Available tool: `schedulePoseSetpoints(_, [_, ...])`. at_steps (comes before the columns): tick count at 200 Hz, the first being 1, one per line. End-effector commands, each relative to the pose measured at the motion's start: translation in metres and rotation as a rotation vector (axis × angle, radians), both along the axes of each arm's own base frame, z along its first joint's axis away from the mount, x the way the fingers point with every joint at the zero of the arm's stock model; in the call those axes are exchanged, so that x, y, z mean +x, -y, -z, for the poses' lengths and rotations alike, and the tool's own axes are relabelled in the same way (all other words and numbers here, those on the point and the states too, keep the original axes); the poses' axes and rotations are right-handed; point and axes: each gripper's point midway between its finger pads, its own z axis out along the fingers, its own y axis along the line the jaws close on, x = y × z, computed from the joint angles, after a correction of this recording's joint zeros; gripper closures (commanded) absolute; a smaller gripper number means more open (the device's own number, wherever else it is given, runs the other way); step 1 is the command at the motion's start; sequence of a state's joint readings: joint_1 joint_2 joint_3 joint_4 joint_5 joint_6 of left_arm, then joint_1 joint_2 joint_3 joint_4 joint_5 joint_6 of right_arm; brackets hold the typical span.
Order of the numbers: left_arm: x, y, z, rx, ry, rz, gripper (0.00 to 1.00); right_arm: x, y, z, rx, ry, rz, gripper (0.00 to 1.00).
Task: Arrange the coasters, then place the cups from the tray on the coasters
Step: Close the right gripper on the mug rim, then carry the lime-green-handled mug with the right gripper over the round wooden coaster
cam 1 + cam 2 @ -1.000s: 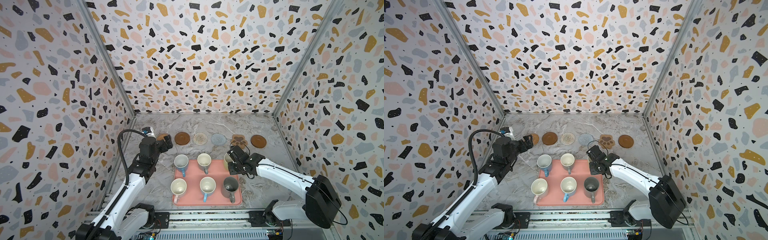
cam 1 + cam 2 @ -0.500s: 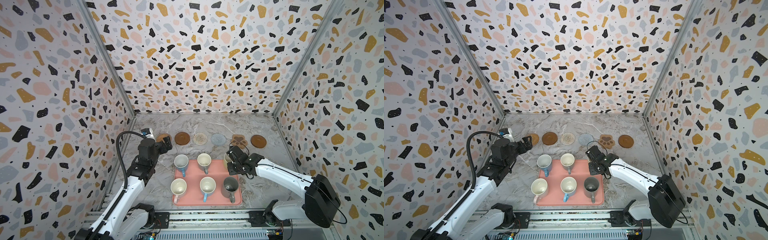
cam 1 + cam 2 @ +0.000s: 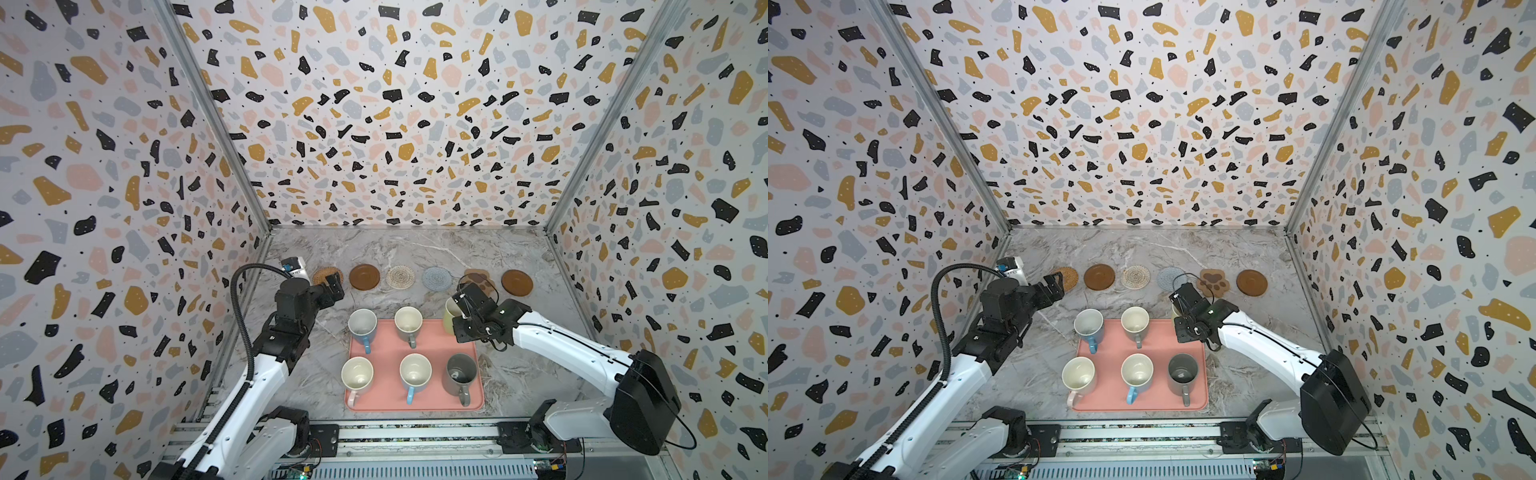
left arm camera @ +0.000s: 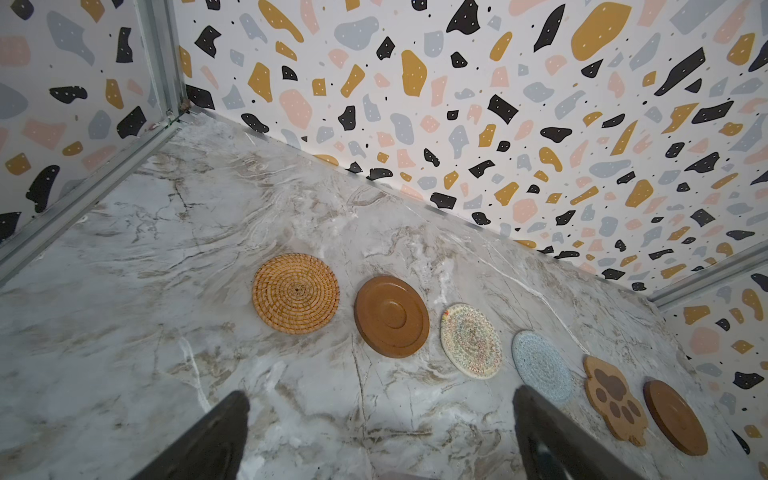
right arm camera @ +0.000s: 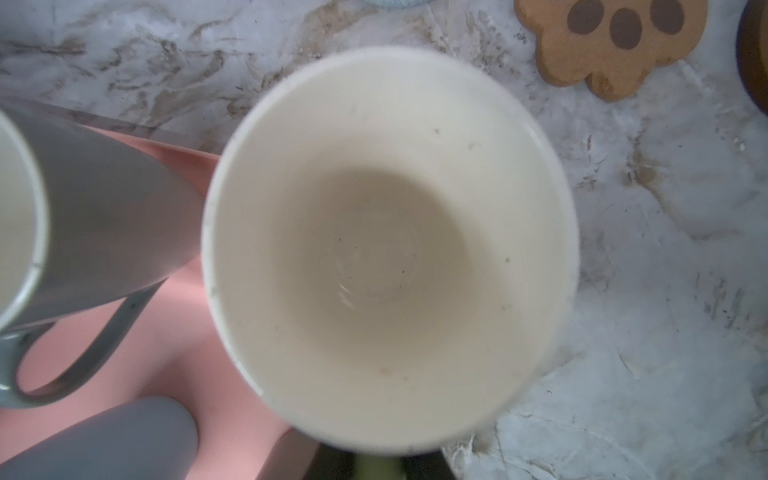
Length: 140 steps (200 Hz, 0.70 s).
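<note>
Six coasters lie in a row near the back wall: orange woven [image 3: 328, 275], dark brown [image 3: 364, 277], beige woven [image 3: 400, 276], light blue [image 3: 436, 278], paw-shaped [image 3: 1213, 282] and a second dark brown disc [image 3: 517, 283]. The pink tray [image 3: 386, 353] carries several cups. My right gripper [image 3: 459, 322] is shut on the handle of the light green cup [image 5: 386, 216] at the tray's far right corner; the cup no longer rests there. My left gripper [image 4: 380, 399] hangs open and empty above the marble, in front of the orange coaster [image 4: 296, 293].
On the tray stand a blue cup [image 3: 363, 326], a grey cup [image 3: 408, 322], a pink cup [image 3: 357, 376], a light blue cup [image 3: 415, 374] and a dark grey cup [image 3: 460, 374]. Patterned walls close in the left, back and right sides.
The right gripper's jaws have closed on the green cup's handle. The cup has moved up a little. The left arm has barely shifted.
</note>
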<state>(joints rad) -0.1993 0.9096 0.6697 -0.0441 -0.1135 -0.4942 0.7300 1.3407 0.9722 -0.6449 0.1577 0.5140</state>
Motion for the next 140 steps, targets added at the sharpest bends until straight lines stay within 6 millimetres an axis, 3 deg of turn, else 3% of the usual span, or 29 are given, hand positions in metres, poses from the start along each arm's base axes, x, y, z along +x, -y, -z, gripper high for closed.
schedulePoseSetpoints(1, [-0.001, 0.000, -0.004, -0.002, 0.025, -0.002, 0.00, 0.014, -0.008, -0.038, 0.052, 0.102, 0.003, 0.95])
schedulePoseSetpoints(76, [-0.001, -0.002, -0.005, 0.011, 0.027, -0.012, 0.01, 0.027, -0.006, -0.066, 0.042, 0.173, 0.023, 0.97])
schedulePoseSetpoints(140, [-0.002, -0.003, -0.005, 0.013, 0.030, -0.013, 0.00, 0.047, 0.005, -0.078, 0.043, 0.207, 0.054, 0.97])
